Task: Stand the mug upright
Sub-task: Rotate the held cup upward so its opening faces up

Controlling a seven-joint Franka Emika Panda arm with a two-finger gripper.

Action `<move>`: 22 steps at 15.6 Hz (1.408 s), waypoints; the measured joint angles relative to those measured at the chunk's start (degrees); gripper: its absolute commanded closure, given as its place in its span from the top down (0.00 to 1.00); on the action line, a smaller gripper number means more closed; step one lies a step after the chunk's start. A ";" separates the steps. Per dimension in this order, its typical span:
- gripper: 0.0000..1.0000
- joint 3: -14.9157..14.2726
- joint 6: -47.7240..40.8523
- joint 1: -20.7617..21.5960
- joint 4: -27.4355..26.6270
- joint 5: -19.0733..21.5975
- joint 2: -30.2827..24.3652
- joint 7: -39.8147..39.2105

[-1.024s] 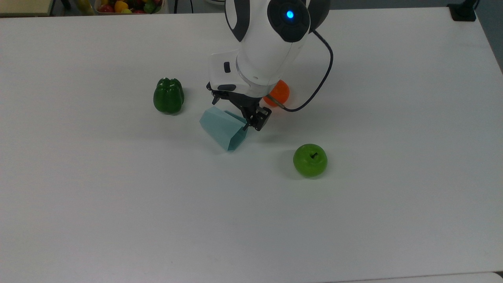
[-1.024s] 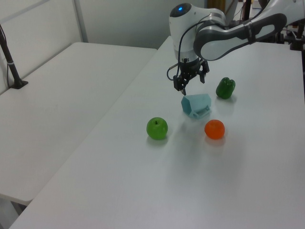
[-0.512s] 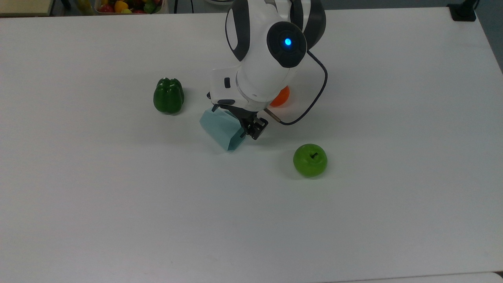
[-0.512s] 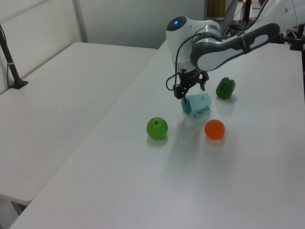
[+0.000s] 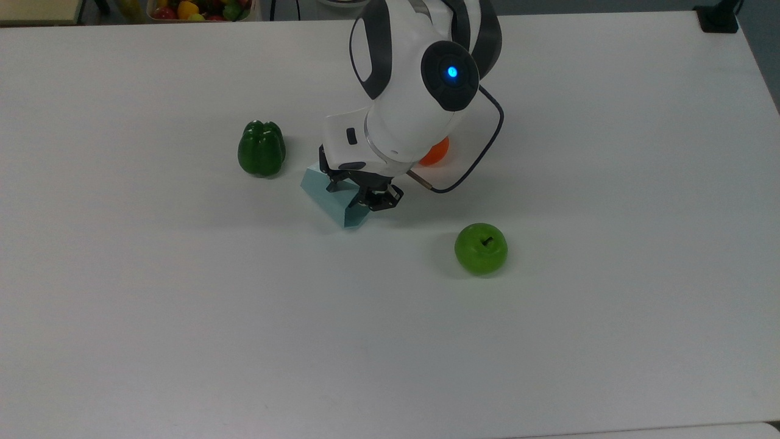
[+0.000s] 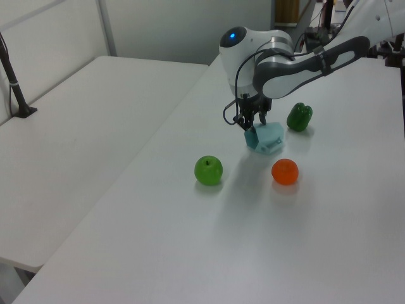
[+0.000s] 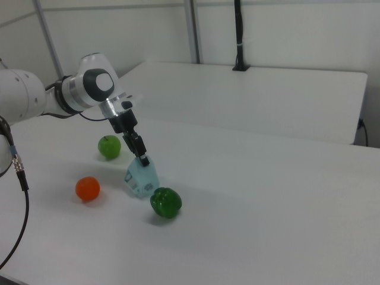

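The pale blue faceted mug lies on its side on the white table, its wide rim facing sideways. In the left view the mug lies with its handle side facing the camera, and in the right view the mug also lies on its side. My gripper comes down from above and is closing on the mug's rim; it is also seen from the side and from behind. The wrist hides part of the mug in the top view.
A green bell pepper stands just to the top view's left of the mug. An orange is half hidden behind the wrist. A green apple lies to the lower right. A fruit bin sits past the table's far edge.
The gripper came down onto the mug's rim and is closing on it. The mug still lies on its side and has shifted slightly toward the top view's left.
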 measured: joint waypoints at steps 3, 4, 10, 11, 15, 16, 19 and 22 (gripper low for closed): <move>0.00 -0.27 -0.36 -0.06 0.15 -0.01 -0.45 -2.63; 0.00 -0.26 -0.64 -0.02 0.22 0.11 -0.50 -3.32; 0.00 -0.26 -0.26 -0.04 0.59 0.56 -1.60 -4.84; 0.00 -0.26 0.03 -0.10 0.64 0.54 -2.20 -5.44; 0.00 -0.28 9.30 -1.26 -1.76 0.54 -6.75 -7.25; 0.00 -0.28 13.41 -1.66 -4.31 0.55 -8.49 -7.26; 0.00 -0.28 27.62 -2.77 -14.17 0.54 -12.33 -5.27; 0.00 -0.28 37.06 -3.23 -20.38 -1.04 -13.00 -1.67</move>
